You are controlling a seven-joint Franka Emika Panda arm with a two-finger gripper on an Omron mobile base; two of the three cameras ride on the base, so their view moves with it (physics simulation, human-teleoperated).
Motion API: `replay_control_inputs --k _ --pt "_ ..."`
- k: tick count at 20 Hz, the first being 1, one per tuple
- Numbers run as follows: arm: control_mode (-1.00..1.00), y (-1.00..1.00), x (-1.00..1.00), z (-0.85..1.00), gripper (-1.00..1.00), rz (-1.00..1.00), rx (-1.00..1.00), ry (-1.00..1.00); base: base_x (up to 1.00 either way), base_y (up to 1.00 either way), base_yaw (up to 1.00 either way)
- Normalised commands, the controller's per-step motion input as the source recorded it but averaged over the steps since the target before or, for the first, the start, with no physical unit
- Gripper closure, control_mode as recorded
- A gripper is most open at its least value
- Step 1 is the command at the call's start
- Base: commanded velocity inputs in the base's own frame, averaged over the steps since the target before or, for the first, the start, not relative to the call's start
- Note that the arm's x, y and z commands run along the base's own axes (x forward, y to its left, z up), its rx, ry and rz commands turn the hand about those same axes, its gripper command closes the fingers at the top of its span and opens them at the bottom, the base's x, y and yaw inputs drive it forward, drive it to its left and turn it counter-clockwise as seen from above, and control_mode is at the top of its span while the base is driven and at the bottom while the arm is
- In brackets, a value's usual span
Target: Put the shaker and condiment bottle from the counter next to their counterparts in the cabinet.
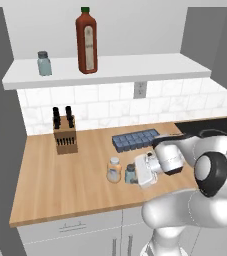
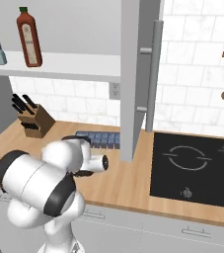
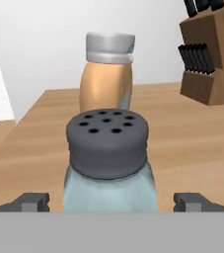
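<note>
Nearest to us, the gripper stands wide, its two dark tips one on each side of the shaker and apart from the glass, so we hold nothing yet. The shaker stands upright on the wooden counter, its pale teal glass body smooth and rounded, its dark grey cap matte and pierced with small holes.

We judge the main risk to be the close. The glass looks slick and the body curves, so if our tips meet it off centre it may twist or squirt out. If we push further forward first, we may knock it into the condiment bottle, which stands just behind it; in the left base view the two sit just beside each other. That squat orange-tan bottle with its pale ribbed cap looks easy to tip.

Further back on the counter are the knife block, a boxy wooden thing with dark handles, and a dark blue tray of small square cells.

Farthest and highest is the cabinet, a plain white shelf board. On it stand the second shaker and the tall red bottle with a green cap. The lift there is long, so a weak grip could drop the glass, and a careless placing could topple the tall bottle.
</note>
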Motion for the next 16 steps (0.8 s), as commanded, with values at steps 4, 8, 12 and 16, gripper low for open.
replay_control_inputs --k 4,8,12,16 --pt "-1.00 0.22 0.00 -0.17 1.00 0.00 -0.01 0.00 0.00 0.00 0.00" --pt "-1.00 0.00 0.00 0.21 1.00 -0.04 0.01 0.00 0.00 0.00 0.00" --pt "-1.00 0.00 -0.04 0.75 1.00 -0.17 0.00 0.05 0.00 0.00 0.00" --pt "-1.00 0.00 -0.01 0.99 1.00 -0.09 0.03 0.22 0.00 0.00 0.00"
